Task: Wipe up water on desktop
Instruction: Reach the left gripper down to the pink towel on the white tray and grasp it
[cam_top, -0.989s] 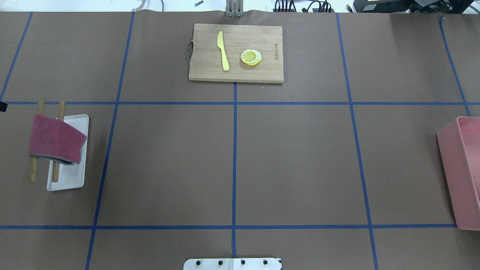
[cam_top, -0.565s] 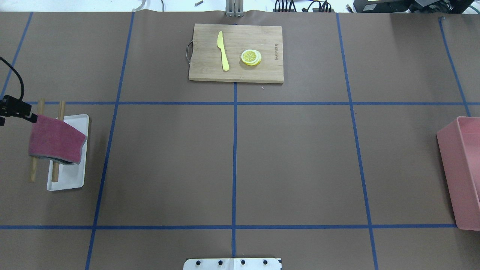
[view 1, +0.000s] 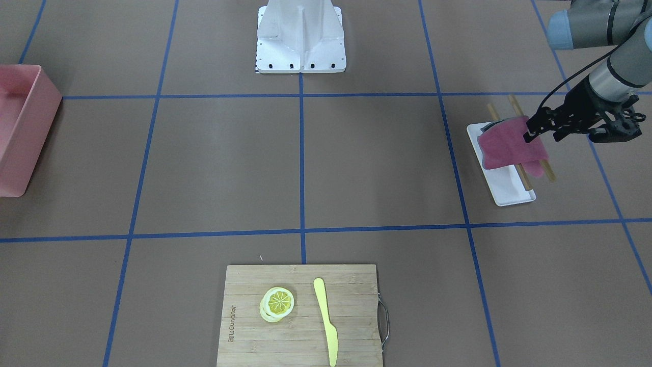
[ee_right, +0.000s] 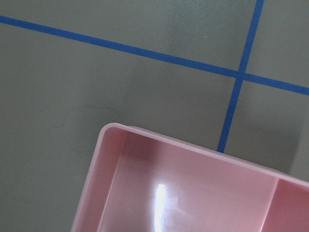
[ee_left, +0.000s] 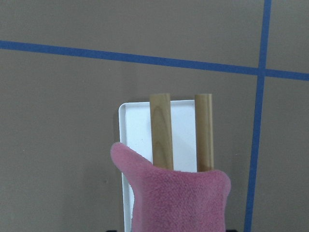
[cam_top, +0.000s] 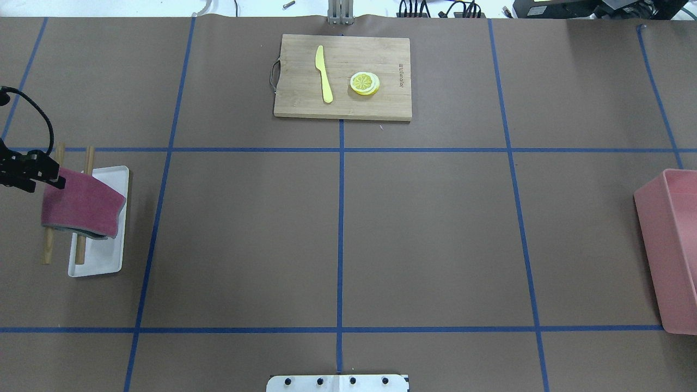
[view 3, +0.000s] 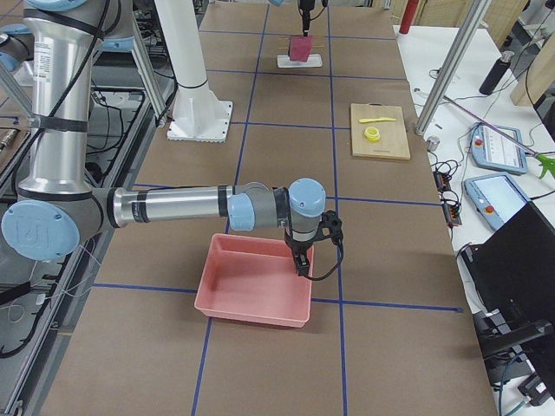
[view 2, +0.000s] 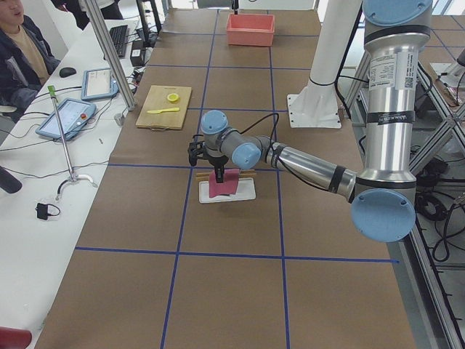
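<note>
The brown desk [cam_top: 435, 234] is unwiped, I judge. A faint ring [ee_right: 72, 125] beside the pink bin [ee_right: 193, 188] may be the water. The red cloth [cam_top: 81, 204] hangs on wooden rods [cam_top: 89, 158] over the white tray [cam_top: 103, 256]. My left fingers [view 1: 540, 125] sit at its edge, and I cannot tell if they grip it. My right fingers [view 3: 300, 260] hang over the bin, and they are spread.

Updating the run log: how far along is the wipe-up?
Done: nothing wiped yet; the pink cloth hangs on two wooden rods over the white tray. In hand: the left end effector is at the cloth's corner, but I can't confirm a grip. Left: lift the cloth, locate the water (none obvious on the desktop), and wipe.
</note>
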Controlling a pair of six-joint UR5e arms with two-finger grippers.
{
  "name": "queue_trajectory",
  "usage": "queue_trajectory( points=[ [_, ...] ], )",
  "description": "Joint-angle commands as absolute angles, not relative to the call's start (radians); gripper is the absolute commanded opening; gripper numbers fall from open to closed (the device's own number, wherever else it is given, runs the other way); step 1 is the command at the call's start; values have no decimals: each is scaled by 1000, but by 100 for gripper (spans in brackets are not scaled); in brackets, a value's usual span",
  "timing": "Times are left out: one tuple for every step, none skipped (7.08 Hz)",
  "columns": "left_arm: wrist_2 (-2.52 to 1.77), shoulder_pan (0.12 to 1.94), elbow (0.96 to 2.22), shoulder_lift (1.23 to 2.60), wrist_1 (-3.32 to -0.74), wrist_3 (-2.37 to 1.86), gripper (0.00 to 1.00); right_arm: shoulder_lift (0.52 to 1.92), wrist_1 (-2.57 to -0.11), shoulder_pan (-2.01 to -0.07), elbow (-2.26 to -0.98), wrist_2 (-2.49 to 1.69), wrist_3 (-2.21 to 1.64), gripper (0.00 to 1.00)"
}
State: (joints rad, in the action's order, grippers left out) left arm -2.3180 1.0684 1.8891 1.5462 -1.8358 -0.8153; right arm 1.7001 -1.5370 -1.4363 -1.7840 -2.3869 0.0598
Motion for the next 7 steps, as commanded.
queue_trajectory(
  points=[
    [-2318, 1066, 1887, 1546, -1836, -818, 61, 1704, -1537, -1436, -1784, -2387, 61, 100],
    [-2319, 1066, 1887, 1546, -1836, -818, 61, 1707, -1537, -1436, -1784, -2387, 61, 100],
    [-2318, 1066, 1887, 1546, -1836, -818, 56, 1707, -1537, -1436, -1784, -2387, 61, 100],
    [-2319, 1066, 1887, 1546, -1836, -818, 55, 1709, -1537, -1436, -1786, -2387, 61, 100],
    [-2319, 1066, 1887, 1546, -1836, -818, 56, 1709, -1537, -1436, -1786, -2387, 61, 100],
    [-2319, 1066, 1887, 1546, -1836, -818, 56, 1709, -1537, -1436, -1786, -2387, 61, 100],
    [-2319, 1066, 1887, 1546, -1835, -818, 56, 1709, -1537, -1436, -1786, -2387, 61, 100]
  ],
)
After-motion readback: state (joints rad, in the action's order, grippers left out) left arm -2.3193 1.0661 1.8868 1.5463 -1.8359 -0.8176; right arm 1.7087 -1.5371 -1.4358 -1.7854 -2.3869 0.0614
